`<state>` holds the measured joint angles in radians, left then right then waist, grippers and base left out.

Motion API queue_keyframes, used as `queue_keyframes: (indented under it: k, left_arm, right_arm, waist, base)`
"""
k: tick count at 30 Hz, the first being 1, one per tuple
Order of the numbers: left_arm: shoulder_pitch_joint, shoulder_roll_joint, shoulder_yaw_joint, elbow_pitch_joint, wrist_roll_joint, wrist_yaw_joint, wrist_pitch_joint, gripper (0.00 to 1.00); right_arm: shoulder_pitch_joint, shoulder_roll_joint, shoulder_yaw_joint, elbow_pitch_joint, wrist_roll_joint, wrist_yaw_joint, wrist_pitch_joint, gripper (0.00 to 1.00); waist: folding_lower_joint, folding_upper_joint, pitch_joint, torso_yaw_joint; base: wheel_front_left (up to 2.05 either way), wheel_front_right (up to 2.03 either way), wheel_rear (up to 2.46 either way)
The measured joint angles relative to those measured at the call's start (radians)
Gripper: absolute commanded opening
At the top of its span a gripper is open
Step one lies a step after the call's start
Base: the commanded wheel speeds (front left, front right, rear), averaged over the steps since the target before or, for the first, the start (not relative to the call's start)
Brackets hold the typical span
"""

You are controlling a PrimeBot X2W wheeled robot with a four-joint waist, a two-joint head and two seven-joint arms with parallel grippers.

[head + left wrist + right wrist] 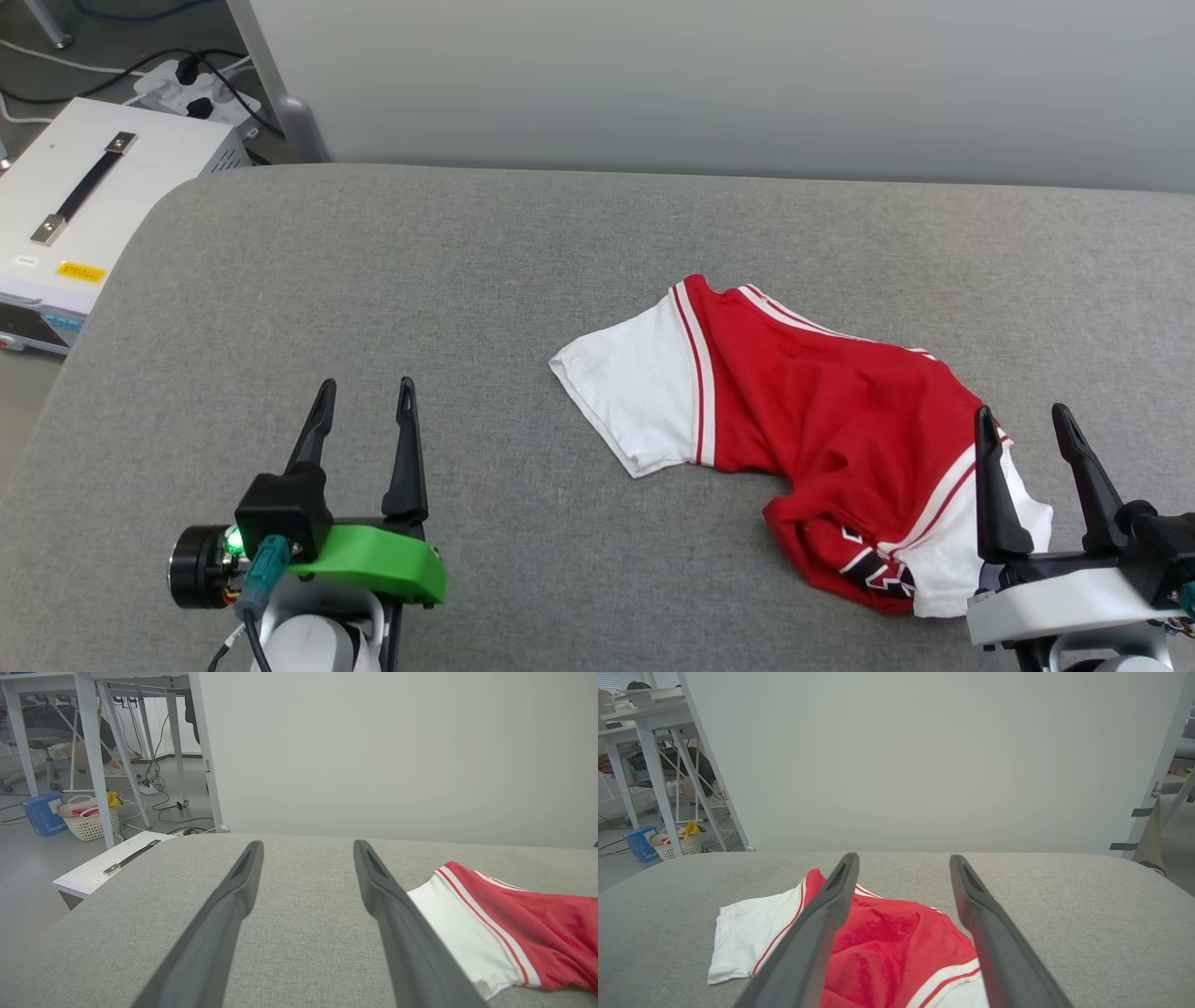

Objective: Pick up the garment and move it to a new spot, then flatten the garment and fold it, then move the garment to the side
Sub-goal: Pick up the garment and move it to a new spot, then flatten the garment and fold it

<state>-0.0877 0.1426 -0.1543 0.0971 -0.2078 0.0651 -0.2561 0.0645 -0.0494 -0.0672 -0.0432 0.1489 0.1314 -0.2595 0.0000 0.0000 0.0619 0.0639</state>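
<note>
The garment (822, 411), a red jersey T-shirt with white sleeves and striped trim, lies crumpled on the grey table (467, 280), right of centre. A bit of its black print shows at the near edge. My right gripper (1023, 420) is open at the lower right, its fingers over the garment's right end without holding it. In the right wrist view the garment (887, 947) lies between and below the open gripper (903, 858). My left gripper (364, 392) is open at the lower left, well left of the garment. The left wrist view shows the gripper (308, 844) open, the garment (514, 924) to its right.
A white box with a black handle (93, 196) stands off the table's far left corner, with a power strip and cables (196, 89) behind it. A pale wall panel (709, 84) runs along the table's far edge. Bare grey table surface stretches left of the garment.
</note>
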Motion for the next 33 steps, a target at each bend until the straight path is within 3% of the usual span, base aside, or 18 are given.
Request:
queue_keyframes:
  k: [9,27,33]
  left_arm:
    - [0.051,-0.043,0.05,0.006,0.062,-0.061,0.0,1.0]
    - [0.071,-0.078,0.105,0.024,0.106,-0.099,0.0,1.0]
    - [0.028,-0.078,0.118,0.039,0.114,-0.134,0.0,1.0]
  right_arm:
    - [0.038,0.0,0.004,0.006,-0.001,0.0,0.0,1.0]
    - [0.043,0.0,0.006,0.014,0.0,0.0,0.0,1.0]
    - [0.039,0.0,0.007,0.013,0.0,0.0,0.0,1.0]
  waist:
    - [0.0,0.0,-0.019,-0.001]
    - [0.0,0.0,-0.022,0.003]
    - [0.0,0.0,-0.003,-0.003]
  base:
    - [0.0,0.0,0.0]
    - [0.0,0.0,0.0]
    - [0.0,0.0,0.0]
